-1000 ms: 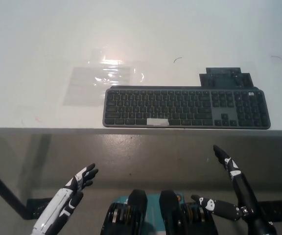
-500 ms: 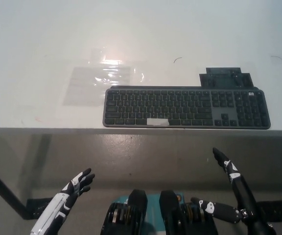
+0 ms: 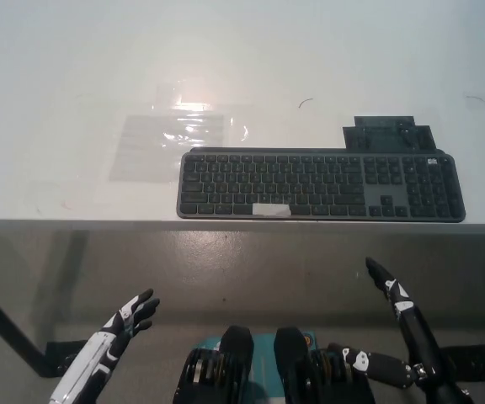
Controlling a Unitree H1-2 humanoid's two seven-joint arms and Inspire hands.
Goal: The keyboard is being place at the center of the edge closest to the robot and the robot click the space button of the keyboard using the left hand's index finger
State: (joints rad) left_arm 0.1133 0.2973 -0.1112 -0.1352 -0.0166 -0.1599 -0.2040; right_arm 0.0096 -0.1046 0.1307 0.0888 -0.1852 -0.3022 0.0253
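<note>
A dark grey keyboard [image 3: 321, 185] lies on the white table [image 3: 74, 84], along its near edge and a little right of centre. A strip of pale tape marks its space bar [image 3: 271, 209]. My white left hand [image 3: 125, 318] hangs low at the lower left, below the table edge and well short of the keyboard, open with fingers spread. My black right hand [image 3: 391, 290] rests at the lower right, also beneath the table edge, fingers extended and holding nothing.
A dark flat plate [image 3: 389, 135] lies just behind the keyboard's right end. A clear plastic sheet [image 3: 175, 139] glints on the table left of the keyboard. Dark table legs [image 3: 7, 332] stand on the floor below.
My left hand has sunk lower and slightly leftward, away from the table edge. The right hand has dropped a little too. The keyboard has not moved.
</note>
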